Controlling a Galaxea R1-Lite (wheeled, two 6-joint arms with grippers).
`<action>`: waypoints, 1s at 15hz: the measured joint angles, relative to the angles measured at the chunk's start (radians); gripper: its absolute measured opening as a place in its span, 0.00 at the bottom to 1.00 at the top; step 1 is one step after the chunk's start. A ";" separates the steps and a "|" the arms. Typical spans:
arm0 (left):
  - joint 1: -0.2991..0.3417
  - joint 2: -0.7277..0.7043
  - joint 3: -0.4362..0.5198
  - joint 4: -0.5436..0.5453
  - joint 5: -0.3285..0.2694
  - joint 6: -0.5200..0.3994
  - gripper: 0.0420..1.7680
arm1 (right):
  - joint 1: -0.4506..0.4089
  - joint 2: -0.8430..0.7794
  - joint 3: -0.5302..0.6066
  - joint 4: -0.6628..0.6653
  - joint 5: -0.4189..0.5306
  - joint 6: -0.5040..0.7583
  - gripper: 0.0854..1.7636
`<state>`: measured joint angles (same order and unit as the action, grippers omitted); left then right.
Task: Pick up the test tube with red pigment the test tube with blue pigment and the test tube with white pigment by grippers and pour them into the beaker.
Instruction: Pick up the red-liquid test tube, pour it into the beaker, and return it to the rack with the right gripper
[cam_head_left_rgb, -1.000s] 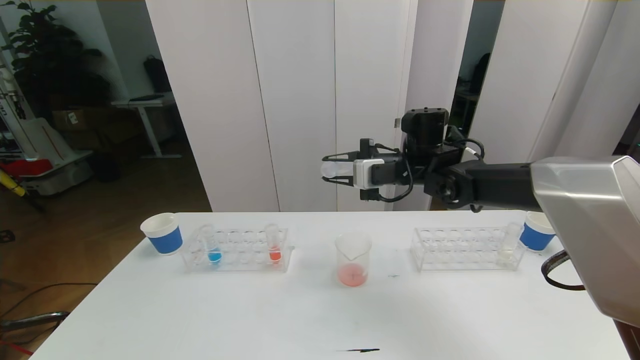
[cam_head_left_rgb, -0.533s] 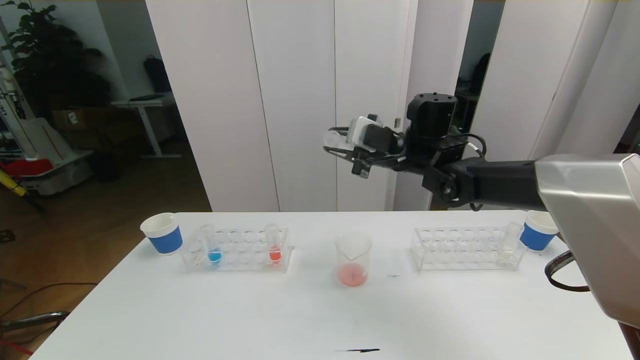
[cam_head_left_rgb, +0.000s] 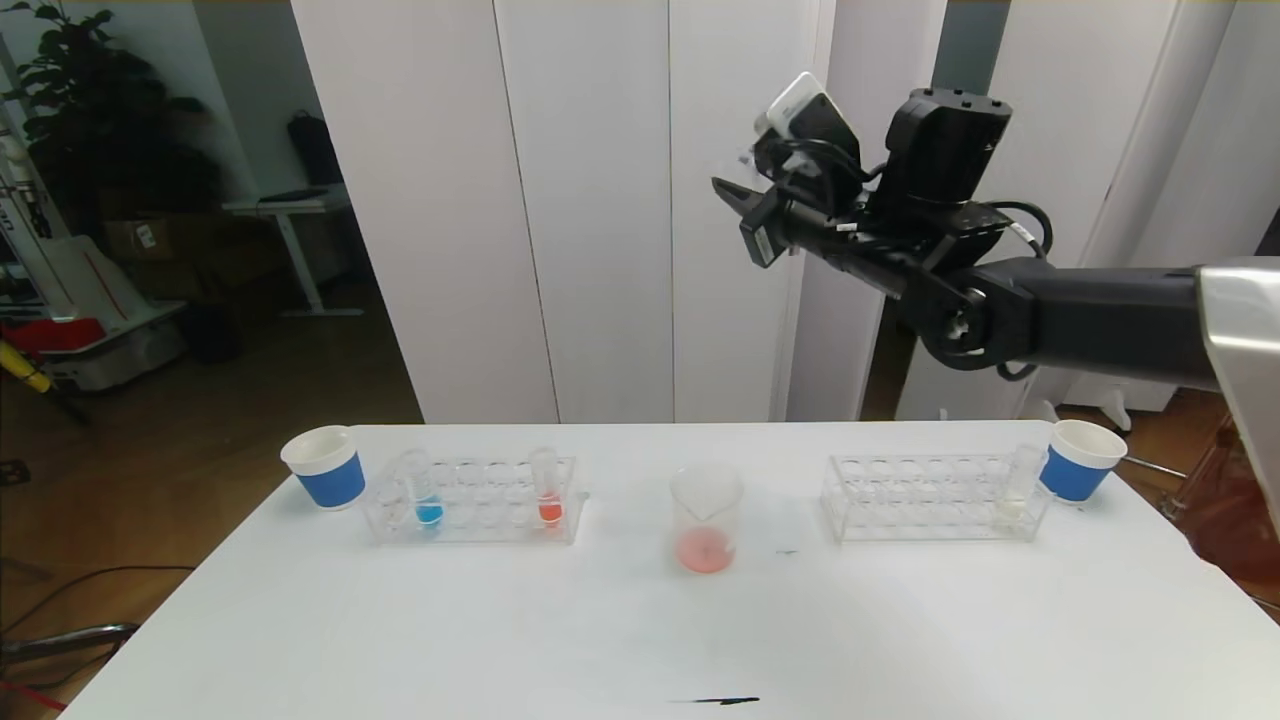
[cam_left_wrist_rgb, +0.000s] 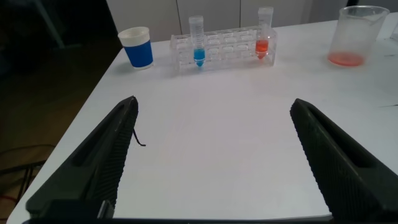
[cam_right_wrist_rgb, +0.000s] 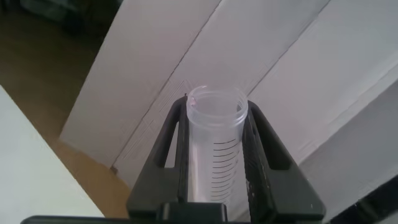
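Note:
High over the table's far side, my right gripper (cam_head_left_rgb: 735, 185) (cam_right_wrist_rgb: 217, 102) is shut on an empty clear graduated test tube (cam_right_wrist_rgb: 214, 143), whose open mouth points away from the wrist. The beaker (cam_head_left_rgb: 706, 520) (cam_left_wrist_rgb: 354, 34) stands mid-table with pinkish-red liquid in its bottom. In the left rack (cam_head_left_rgb: 480, 500) stand the test tube with blue pigment (cam_head_left_rgb: 421, 492) (cam_left_wrist_rgb: 198, 40) and a test tube with red pigment (cam_head_left_rgb: 546, 487) (cam_left_wrist_rgb: 264, 31). The test tube with white pigment (cam_head_left_rgb: 1018, 487) stands in the right rack (cam_head_left_rgb: 920, 495). My left gripper (cam_left_wrist_rgb: 214, 101) is open over the table's near left part, holding nothing.
A white paper cup with a blue band (cam_head_left_rgb: 323, 466) (cam_left_wrist_rgb: 137, 46) stands left of the left rack, another (cam_head_left_rgb: 1078, 460) right of the right rack. White wall panels rise behind the table. A dark mark (cam_head_left_rgb: 715, 701) lies near the front edge.
My right arm has lifted and swung to the right, carrying the empty tube from above the beaker up and away. Everything on the table has stayed put.

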<state>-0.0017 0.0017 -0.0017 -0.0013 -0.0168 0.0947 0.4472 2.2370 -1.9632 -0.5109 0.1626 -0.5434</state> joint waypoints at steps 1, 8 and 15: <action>0.000 0.000 0.000 0.000 0.000 0.000 0.99 | 0.000 -0.021 0.001 0.023 -0.080 0.041 0.30; 0.000 0.000 0.000 0.000 0.000 0.000 0.99 | -0.017 -0.153 -0.001 0.223 -0.530 0.231 0.30; 0.000 0.000 0.000 0.000 0.000 0.000 0.99 | -0.137 -0.262 -0.004 0.316 -0.738 0.391 0.30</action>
<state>-0.0017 0.0017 -0.0017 -0.0013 -0.0168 0.0943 0.3106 1.9753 -1.9674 -0.1953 -0.5753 -0.1523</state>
